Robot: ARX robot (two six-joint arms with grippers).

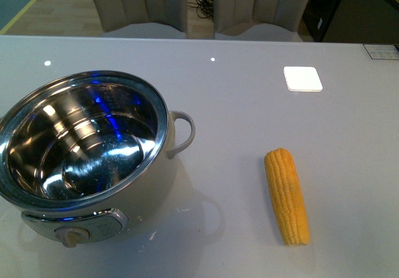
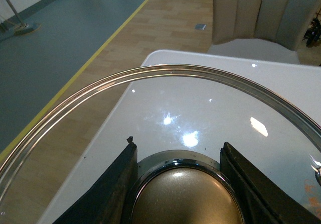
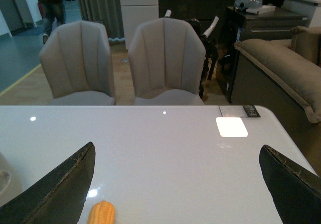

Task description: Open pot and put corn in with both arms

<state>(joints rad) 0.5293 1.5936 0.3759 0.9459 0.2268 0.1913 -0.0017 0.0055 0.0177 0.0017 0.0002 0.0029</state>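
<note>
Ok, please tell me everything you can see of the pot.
The pot is round, cream outside, shiny steel inside, with a loop handle and a front knob. It stands upright on the table, left of the corn, not touching it. It is open and empty; its glass lid is in the left hand.

Mouth of the large round cream electric pot with steel interior (image 1: 93, 76): uncovered, clear from above. Its pale loop side handle (image 1: 191, 131) juts toward the yellow husked corn cob (image 1: 287, 197). Bare glossy white table (image 1: 237, 116) lies between them and all round the cob.

Right gripper (image 3: 176, 148): jaws spread wide, nothing between.

Left gripper (image 2: 178, 156): jaws filled by the brass-coloured knob (image 2: 185, 199) of the clear glass lid (image 2: 165, 98).
</note>
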